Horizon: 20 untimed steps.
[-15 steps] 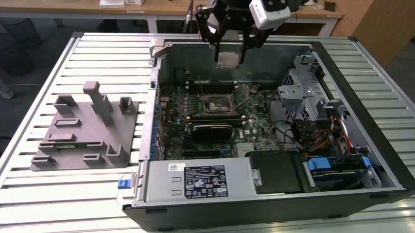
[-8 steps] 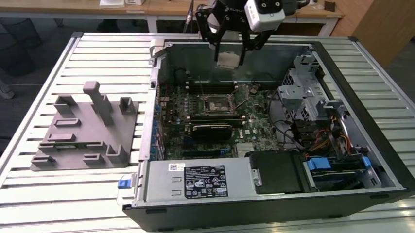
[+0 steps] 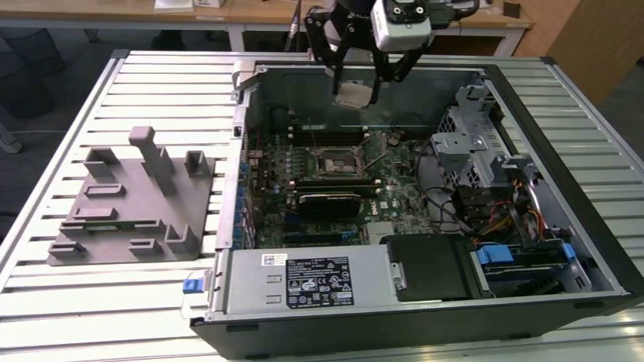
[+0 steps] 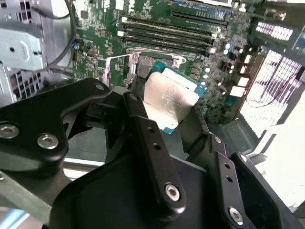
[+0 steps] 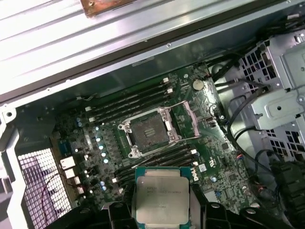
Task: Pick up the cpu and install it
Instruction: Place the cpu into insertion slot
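Observation:
My gripper (image 3: 357,95) hangs above the far side of the open computer case and is shut on the cpu (image 3: 354,94), a small square chip with a pale silver top. In the first wrist view the cpu (image 5: 162,195) sits between the black fingers, green edge showing. The second wrist view shows the cpu (image 4: 170,98) tilted, held between the fingers (image 4: 143,138). Below it on the green motherboard (image 3: 403,192) lies the empty black socket (image 5: 150,131) with its metal frame and lever swung open. The cpu is well above the socket, not touching it.
A grey plastic tray (image 3: 126,200) with upright blocks lies on the slatted table at the exterior view's left. Inside the case are memory slots (image 5: 128,102), a drive cage (image 3: 478,143), cables (image 3: 498,207) and the power supply (image 3: 307,283). Case walls (image 3: 241,121) surround the board.

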{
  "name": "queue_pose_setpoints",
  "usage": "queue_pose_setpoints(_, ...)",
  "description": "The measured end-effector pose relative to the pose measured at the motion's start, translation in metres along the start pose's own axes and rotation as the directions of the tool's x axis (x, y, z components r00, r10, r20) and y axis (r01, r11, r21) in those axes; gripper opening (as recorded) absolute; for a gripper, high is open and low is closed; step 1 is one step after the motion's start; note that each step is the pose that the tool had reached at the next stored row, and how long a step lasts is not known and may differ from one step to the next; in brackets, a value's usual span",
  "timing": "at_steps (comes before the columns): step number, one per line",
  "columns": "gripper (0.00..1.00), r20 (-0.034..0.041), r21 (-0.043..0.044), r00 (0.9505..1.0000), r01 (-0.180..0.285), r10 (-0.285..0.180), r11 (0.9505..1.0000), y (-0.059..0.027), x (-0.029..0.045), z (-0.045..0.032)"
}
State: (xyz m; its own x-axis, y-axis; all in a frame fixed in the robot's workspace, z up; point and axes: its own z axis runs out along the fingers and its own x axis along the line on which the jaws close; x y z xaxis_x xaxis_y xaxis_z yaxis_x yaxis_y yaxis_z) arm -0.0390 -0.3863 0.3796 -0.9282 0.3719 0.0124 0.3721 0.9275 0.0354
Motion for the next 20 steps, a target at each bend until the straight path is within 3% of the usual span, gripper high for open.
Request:
queue_pose_setpoints(5, 0.54, 0.0031, -0.0006, 0.9967, -0.081, 0.081, 0.9967, 0.0005, 0.0002, 0.0009)
queue_pose_setpoints(10, 0.54, 0.0055, -0.0017, 0.9883, -0.152, 0.152, 0.9883, 0.0009, 0.0004, 0.0018)
queue_pose_setpoints(16, 0.54, 0.0083, -0.0033, 0.9716, -0.236, 0.236, 0.9717, 0.0017, 0.0007, 0.0027)
queue_pose_setpoints(20, 0.54, 0.0101, -0.0046, 0.9561, -0.293, 0.293, 0.9562, 0.0020, 0.0008, 0.0033)
